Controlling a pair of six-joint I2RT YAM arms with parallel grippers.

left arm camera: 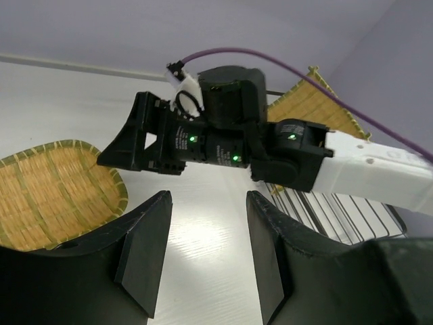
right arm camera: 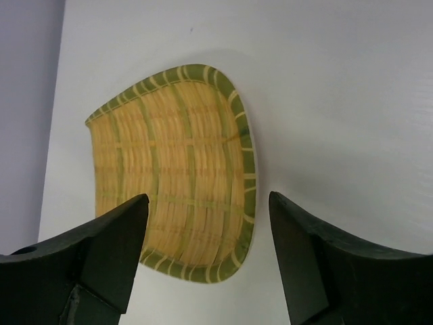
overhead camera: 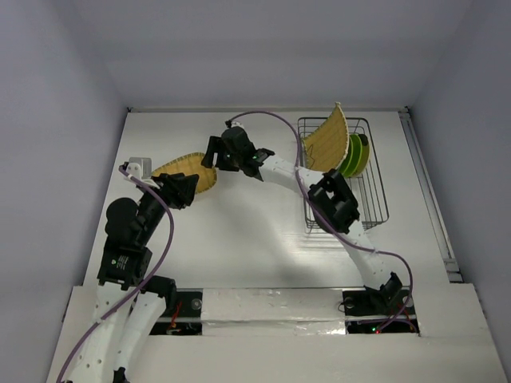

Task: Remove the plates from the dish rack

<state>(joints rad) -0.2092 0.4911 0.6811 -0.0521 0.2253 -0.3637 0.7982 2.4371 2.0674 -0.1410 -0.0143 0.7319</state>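
Top external view: a woven plate [overhead camera: 192, 166] lies flat on the table [overhead camera: 255, 231] at ten o'clock. Above it the right gripper [right arm camera: 206, 210] gapes wide, holding nothing; the left gripper [left arm camera: 206, 203] is likewise spread and empty. A green plate [overhead camera: 359, 154] and a second woven plate [overhead camera: 326, 142] stand in the dish rack [overhead camera: 375, 203] at two o'clock.

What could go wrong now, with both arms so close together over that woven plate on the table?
The left gripper and right gripper are both open beside the flat woven plate, close together; they might bump each other. The right arm's elbow hangs over the dish rack, so pulling back could nudge it or the tall woven plate leaning there beside the green plate.
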